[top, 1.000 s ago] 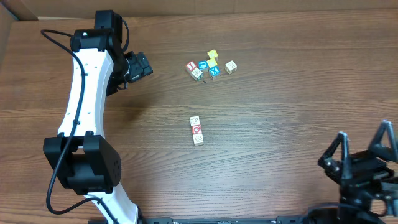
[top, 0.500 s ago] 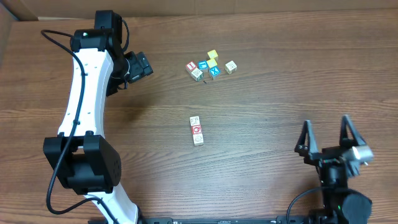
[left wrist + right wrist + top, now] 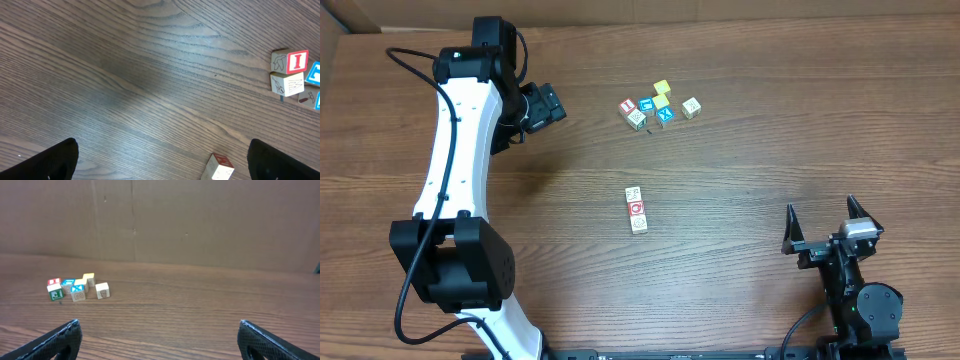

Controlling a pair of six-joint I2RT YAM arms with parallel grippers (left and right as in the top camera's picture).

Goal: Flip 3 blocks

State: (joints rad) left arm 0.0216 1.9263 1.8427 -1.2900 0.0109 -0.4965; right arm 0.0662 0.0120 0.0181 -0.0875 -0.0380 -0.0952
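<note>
The table (image 3: pixel 770 120) was of brown wood with a clear grain, and behind its far edge stood a plain cardboard wall (image 3: pixel 200 220). Near the far side of the table lay a small group of other cubes (image 3: pixel 658 106), yellow, blue-faced and red-marked, touching one another.

The three blocks (image 3: pixel 636 209) lay near the middle of the table in a short row, each touching the next, with the red ring one in the middle. They were well apart from both arms. The left gripper (image 3: pixel 548 104) hung over the far left part of the table, away from the row and nearer to the group of other cubes. The right gripper (image 3: pixel 822 215) was at the near right corner, with much bare wood between it and the row.

Both grippers had their fingers spread wide. Neither one held or touched anything.
</note>
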